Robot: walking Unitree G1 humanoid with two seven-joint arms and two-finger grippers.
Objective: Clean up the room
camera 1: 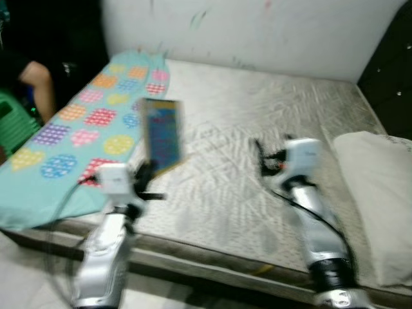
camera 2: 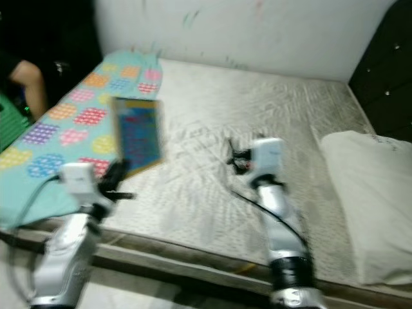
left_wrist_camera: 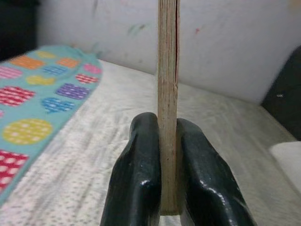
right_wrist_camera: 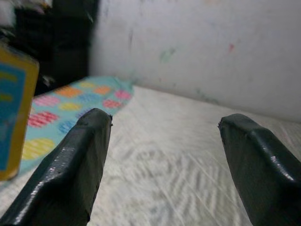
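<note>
A thin wooden board with a blue and yellow face stands upright above the near left part of the bed, held by its lower edge. My left gripper (camera 1: 143, 175) is shut on it; in the left wrist view both black fingers (left_wrist_camera: 141, 179) press the board's edge (left_wrist_camera: 168, 94). My right gripper (camera 1: 260, 158) hovers over the middle of the mattress (camera 1: 257, 116), open, with nothing between its fingers (right_wrist_camera: 75, 165). The board's corner (right_wrist_camera: 14, 108) sits at the edge of the right wrist view.
A teal blanket with coloured dots (camera 1: 71, 135) covers the bed's left side. A white pillow (camera 1: 380, 193) lies at the right. A person's arm (camera 1: 35, 80) and a green stool (camera 1: 13, 122) are at the far left. A white wall (camera 1: 257, 29) backs the bed.
</note>
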